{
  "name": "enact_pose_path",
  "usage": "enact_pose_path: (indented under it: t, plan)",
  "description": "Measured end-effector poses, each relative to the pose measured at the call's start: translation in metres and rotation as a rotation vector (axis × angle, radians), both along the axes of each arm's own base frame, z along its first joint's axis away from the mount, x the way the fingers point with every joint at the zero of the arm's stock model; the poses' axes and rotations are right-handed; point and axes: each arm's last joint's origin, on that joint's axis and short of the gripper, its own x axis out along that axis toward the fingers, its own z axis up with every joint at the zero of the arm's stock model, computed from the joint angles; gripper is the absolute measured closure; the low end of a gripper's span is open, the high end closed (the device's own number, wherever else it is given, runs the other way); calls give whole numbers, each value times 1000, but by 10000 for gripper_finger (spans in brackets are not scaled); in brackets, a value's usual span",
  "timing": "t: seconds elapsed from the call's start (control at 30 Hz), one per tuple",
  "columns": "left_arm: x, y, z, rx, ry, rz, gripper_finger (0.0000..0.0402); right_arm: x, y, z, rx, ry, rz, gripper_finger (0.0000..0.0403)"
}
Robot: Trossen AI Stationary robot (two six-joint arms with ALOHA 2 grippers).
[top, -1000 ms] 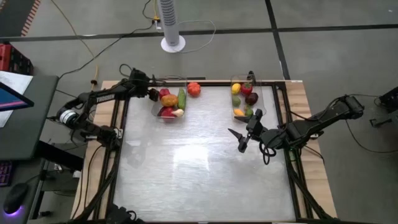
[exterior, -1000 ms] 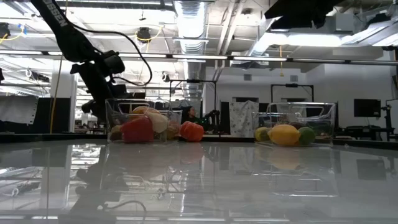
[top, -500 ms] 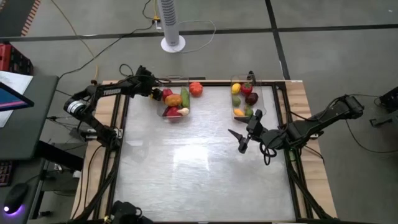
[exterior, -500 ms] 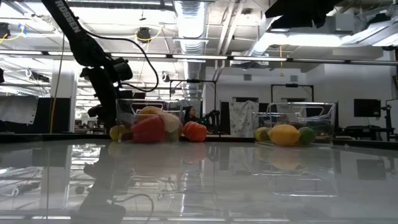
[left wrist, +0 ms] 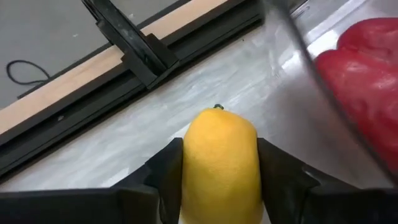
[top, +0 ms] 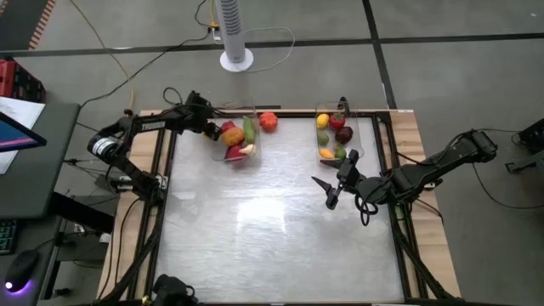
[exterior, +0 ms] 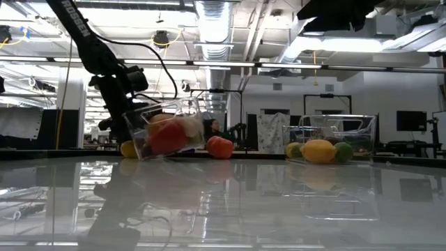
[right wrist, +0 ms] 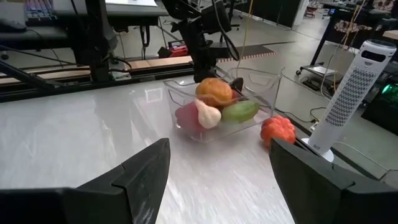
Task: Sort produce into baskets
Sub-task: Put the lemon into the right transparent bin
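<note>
My left gripper is at the table's far left, shut on a yellow lemon, right beside the left clear basket. That basket holds red, orange, green and whitish produce and stands tilted in the low view. An orange-red piece lies on the table just right of it. The right clear basket holds several pieces. My right gripper is open and empty over the table, near that basket. My left gripper pinches the lemon's two sides between its two fingers. The lemon's pointed end sticks out past the fingertips. In the low view the lemon sits at table height. Whether lemon or fingers touch the basket's wall, I cannot tell.
A black frame rail runs along the table's left side and another along the right. A white tower fan stands beyond the far edge. Bare tabletop fills the middle and near half.
My left gripper has moved down a little, against the left basket. The basket has slid a little to the right with its produce and now stands tilted instead of flat. The lemon now shows on the table outside the basket. My right arm has kept still.
</note>
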Motion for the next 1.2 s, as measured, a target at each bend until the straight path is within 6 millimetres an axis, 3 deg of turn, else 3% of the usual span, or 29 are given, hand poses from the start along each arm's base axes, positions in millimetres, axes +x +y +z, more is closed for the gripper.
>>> enact_pose_path:
  t: [0.47,0.83,1.03,1.2]
  plan:
    - [-3,-9,20,23,-61,-47,243,0,0,0,0,1,0,100]
    - [-4,-26,75,212,-245,-91,242,0,0,0,0,1,0,100]
    - [12,-46,91,212,-379,-236,240,0,0,0,0,1,0,100]
    - [44,-65,99,198,-544,-380,239,0,-1,0,2,-3,-3,100]
